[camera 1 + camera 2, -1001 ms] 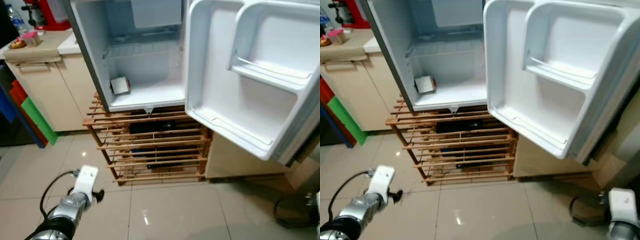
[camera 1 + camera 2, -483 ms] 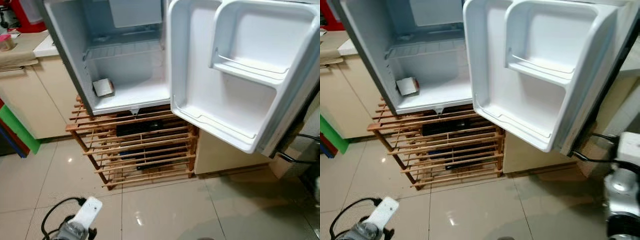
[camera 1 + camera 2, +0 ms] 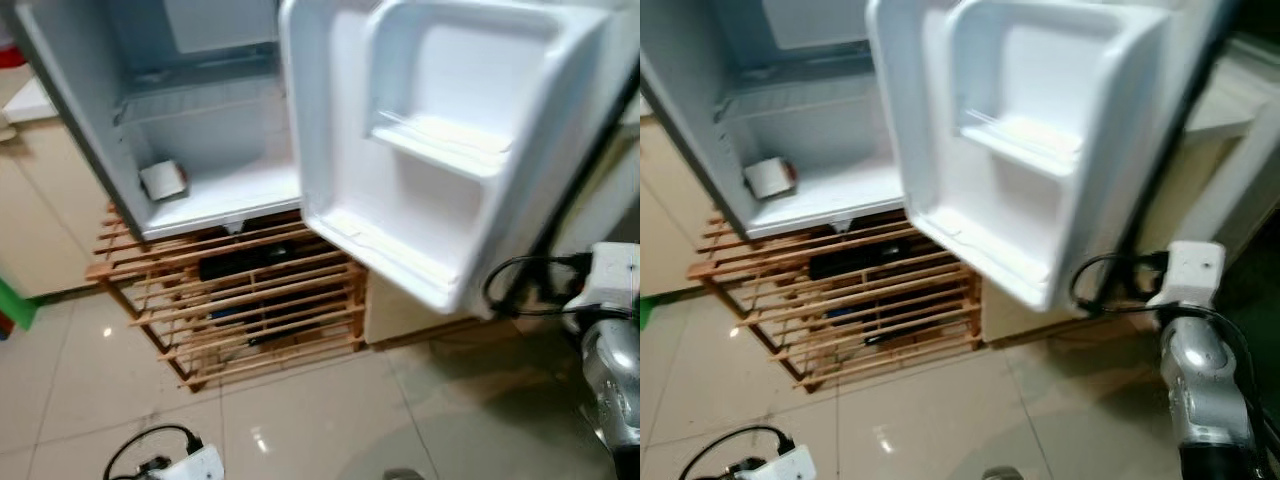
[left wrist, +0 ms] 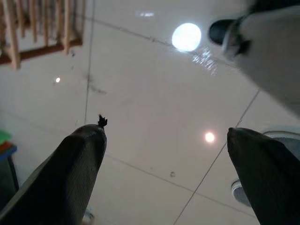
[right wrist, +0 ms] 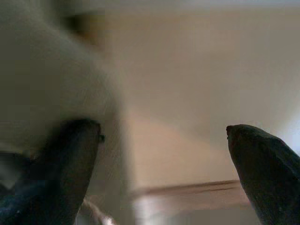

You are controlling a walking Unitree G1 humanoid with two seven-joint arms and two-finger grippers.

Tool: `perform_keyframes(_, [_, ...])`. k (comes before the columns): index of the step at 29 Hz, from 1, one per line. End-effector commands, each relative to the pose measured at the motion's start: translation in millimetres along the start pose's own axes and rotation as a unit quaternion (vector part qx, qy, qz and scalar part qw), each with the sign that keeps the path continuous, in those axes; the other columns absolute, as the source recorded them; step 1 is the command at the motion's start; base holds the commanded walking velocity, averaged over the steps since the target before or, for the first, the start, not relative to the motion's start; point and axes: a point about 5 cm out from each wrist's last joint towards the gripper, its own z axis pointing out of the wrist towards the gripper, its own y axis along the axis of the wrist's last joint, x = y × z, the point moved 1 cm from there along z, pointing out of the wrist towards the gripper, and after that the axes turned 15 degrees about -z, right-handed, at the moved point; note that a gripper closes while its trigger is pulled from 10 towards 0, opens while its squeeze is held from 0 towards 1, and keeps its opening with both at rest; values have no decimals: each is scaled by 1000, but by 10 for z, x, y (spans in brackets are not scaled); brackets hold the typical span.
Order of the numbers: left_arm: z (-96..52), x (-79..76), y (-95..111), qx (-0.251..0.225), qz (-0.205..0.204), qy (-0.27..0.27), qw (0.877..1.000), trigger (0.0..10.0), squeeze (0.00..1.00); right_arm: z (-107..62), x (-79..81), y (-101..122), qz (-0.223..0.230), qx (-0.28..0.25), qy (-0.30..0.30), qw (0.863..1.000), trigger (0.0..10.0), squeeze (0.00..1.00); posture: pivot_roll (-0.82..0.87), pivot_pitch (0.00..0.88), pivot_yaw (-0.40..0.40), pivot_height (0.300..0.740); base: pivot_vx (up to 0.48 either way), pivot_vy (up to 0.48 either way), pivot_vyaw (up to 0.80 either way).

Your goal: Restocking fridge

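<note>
Glossy beige floor tiles (image 3: 300,420) run up to a slatted wooden rack (image 3: 240,300), and on that rack sits the small fridge (image 3: 190,130), its door (image 3: 430,150) swung wide toward my right side. I see the cabinet nearly bare: one small white carton (image 3: 162,180) lies on the fridge floor near the left wall, and both door shelves look empty.

My right gripper (image 5: 164,154) has its two black fingers spread apart with nothing between them, facing a blurred pale surface I take for the door or the cabinet beside it. My right arm (image 3: 1195,380) rises just under the door's outer edge, so it is the nearer arm to the door shelves. My left gripper (image 4: 164,154) hangs low over the tiles, fingers also spread and empty, well apart from the fridge, which lies up and ahead of it.

I see no stock item to load. Dark shapes lie inside the rack, too blurred to name.
</note>
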Motion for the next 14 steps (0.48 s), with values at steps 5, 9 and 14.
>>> perform_keyframes(5, [8,-121,-62,26,22,-46,998,10000,0,-113,526,-1,64,4,194,979,10000,0,-199,0,93,740,0,0,0])
perform_keyframes(9, [12,-155,-13,27,17,-60,998,10000,0,40,214,24,60,16,76,995,10000,0,-194,0,95,740,0,0,0])
perform_keyframes(14, [-28,115,473,-69,-111,8,991,10000,0,214,-144,136,-10,8,-113,993,10000,0,-180,0,94,740,0,0,0])
